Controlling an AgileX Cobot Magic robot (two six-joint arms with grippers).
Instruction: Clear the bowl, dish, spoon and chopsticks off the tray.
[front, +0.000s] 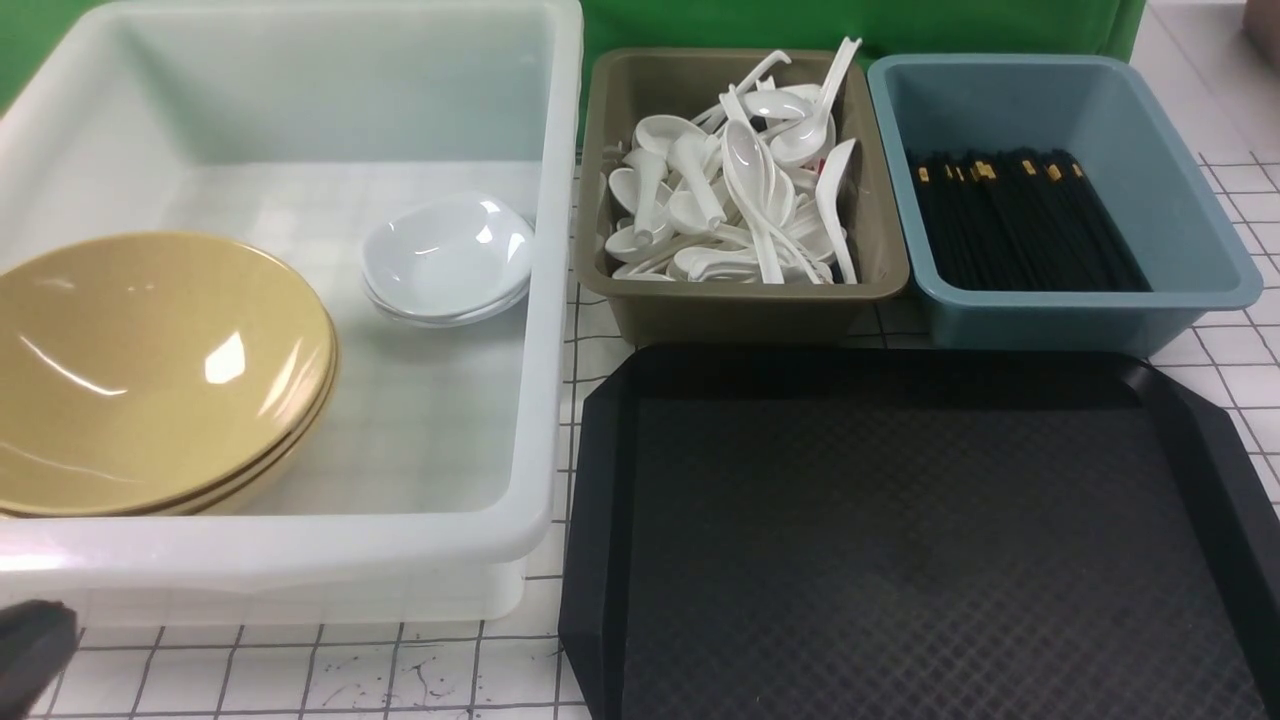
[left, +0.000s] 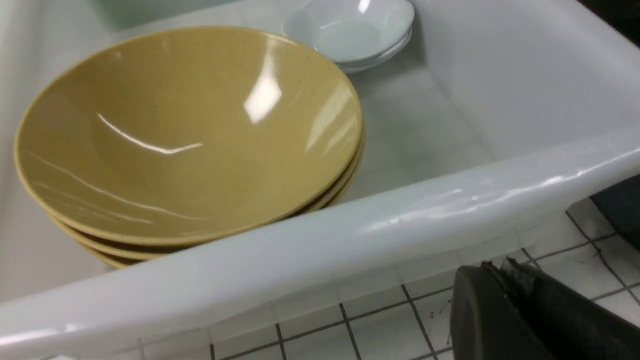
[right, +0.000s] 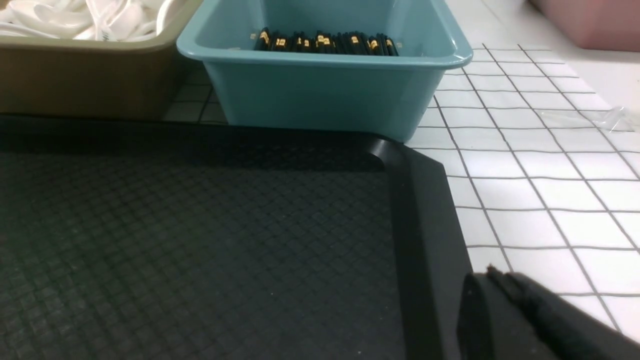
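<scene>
The black tray (front: 900, 540) holds nothing on its diamond-textured surface; it also shows in the right wrist view (right: 200, 240). The mustard-yellow bowl (front: 150, 360) tops a stack in the white bin (front: 300, 560), also in the left wrist view (left: 185, 135). The white dish (front: 448, 250) tops a small stack behind it (left: 350, 30). Black chopsticks (front: 1020, 220) with gold bands lie in the blue bin (right: 325, 42). I cannot single out the printed spoon among the white spoons (front: 740, 190). My left gripper (left: 495, 265) is shut and empty in front of the white bin. My right gripper (right: 492, 272) is nearly shut by the tray's right rim.
The olive bin (front: 740, 300) with the spoons and the blue bin (front: 1060, 310) stand just behind the tray. The white bin's front wall (left: 350, 225) rises close to my left gripper (front: 35, 640). A white gridded tabletop (right: 540, 200) lies right of the tray.
</scene>
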